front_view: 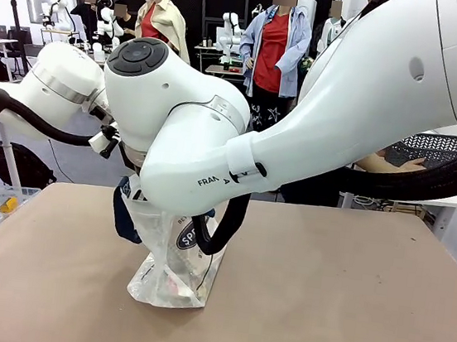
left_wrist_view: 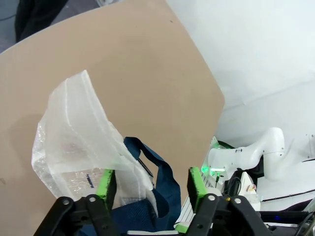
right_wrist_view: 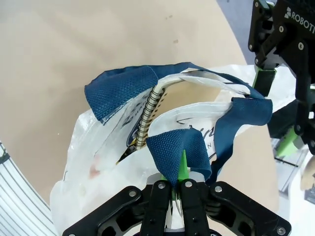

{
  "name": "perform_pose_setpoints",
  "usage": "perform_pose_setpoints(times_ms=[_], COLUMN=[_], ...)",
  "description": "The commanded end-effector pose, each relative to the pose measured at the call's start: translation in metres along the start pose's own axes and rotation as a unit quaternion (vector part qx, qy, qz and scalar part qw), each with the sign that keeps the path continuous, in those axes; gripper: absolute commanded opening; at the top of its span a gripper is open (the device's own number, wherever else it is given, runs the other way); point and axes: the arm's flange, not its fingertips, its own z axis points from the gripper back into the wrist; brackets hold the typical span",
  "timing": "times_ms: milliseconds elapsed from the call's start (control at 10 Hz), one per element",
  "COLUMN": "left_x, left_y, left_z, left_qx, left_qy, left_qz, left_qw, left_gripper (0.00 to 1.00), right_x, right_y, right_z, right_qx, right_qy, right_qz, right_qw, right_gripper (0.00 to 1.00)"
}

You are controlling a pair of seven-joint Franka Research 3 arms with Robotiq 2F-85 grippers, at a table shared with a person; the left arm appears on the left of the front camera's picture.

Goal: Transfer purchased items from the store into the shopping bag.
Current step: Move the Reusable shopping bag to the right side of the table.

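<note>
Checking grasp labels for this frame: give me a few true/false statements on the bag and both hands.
1. The right hand is shut on a navy handle of the shopping bag. True.
2. The left hand is shut on the bag. False: its fingers stand apart, with the bag's rim and handle between them.
3. A spiral-bound item stands inside the bag. True.
4. The bag lies flat on the table. False: it stands upright, its top held up.
</note>
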Motion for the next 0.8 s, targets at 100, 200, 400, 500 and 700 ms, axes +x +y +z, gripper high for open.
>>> perform_pose_setpoints(times_ms=[100,200,400,500,700], left_x=[0.0012,0.0012,0.0002,-0.0003,-0.0011], left_y=[-0.0021,-0.0021,-0.0012,-0.0008,-0.0005], left_z=[-0.0040,-0.0042,-0.0049,-0.0050,-0.0054], left_qx=[0.017,0.016,0.018,0.019,0.022], left_qy=[0.002,0.001,0.003,0.002,0.002], left_qz=[-0.006,-0.005,-0.004,-0.004,-0.004], left_qw=[1.000,1.000,1.000,1.000,1.000], left_gripper=[0.07,0.00,0.00,0.00,0.00], right_x=[0.0039,0.0034,0.0033,0.0033,0.0032], right_y=[0.0022,0.0021,0.0019,0.0021,0.0023], right_z=[-0.0010,-0.0006,-0.0007,-0.0007,-0.0008], right_qx=[-0.002,-0.002,-0.003,-0.003,-0.003], right_qy=[-0.018,-0.018,-0.017,-0.018,-0.019], right_qz=[-0.001,-0.002,-0.002,-0.001,-0.001], right_qw=[1.000,1.000,1.000,1.000,1.000], right_gripper=[0.00,0.00,0.00,0.00,0.00])
